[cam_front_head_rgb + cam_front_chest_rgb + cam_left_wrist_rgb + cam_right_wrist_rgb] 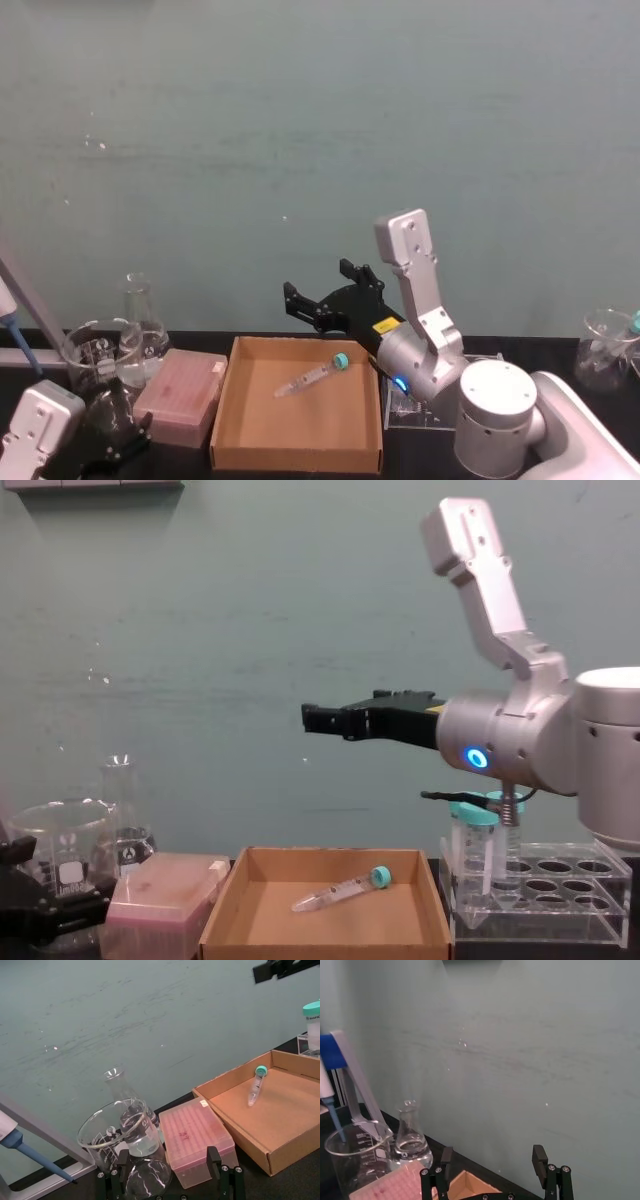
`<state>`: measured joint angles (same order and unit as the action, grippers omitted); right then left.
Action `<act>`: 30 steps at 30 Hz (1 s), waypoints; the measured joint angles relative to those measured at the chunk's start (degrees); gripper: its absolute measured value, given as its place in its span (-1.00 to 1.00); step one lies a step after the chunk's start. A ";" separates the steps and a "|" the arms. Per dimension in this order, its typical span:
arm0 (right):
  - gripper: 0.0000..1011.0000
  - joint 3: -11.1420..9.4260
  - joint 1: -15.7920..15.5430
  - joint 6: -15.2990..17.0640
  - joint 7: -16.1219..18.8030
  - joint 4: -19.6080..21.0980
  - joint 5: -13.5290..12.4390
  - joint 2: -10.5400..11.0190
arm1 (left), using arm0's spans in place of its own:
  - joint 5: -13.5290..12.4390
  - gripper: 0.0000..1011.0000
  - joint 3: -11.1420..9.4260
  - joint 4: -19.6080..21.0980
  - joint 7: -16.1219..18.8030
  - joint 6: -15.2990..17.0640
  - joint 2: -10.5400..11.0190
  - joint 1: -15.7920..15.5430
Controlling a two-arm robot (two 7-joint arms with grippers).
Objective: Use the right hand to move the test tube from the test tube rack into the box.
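The test tube (312, 377) lies in the box (228, 400); the right tool (318, 290) hovers above, fingers apart, empty; only retreat remains.

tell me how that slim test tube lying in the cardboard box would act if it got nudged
The test tube lies on its side on the flat floor of the box, so it would probably roll, curving because its tip tapers. It looks like clear, empty plastic, so likely light. The low walls should stop it.

Black table (600, 420) carries box (230, 410), rack (560, 905), glassware (100, 350).
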<state>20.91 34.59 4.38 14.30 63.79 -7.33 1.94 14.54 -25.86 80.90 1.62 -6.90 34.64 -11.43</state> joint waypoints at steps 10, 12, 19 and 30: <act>0.98 -2.83 -7.85 -2.55 -0.95 14.68 -0.32 4.09 | 0.00 0.98 0.00 0.00 0.00 0.00 0.00 0.00; 0.98 -3.56 -9.35 -2.63 -1.28 17.14 -0.48 4.90 | 0.00 0.98 -0.01 0.00 0.00 0.00 0.00 0.00; 0.98 -7.59 -16.08 -1.53 -4.10 25.48 -0.54 7.84 | 0.00 0.98 -0.01 0.00 0.00 0.00 0.00 0.00; 0.98 -13.77 -21.67 6.36 -10.49 26.93 0.85 7.08 | 0.00 0.98 -0.01 0.00 0.00 0.00 0.00 0.00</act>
<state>7.14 12.92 10.74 3.81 90.72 -6.48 9.02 14.54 -25.86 80.90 1.62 -6.90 34.65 -11.43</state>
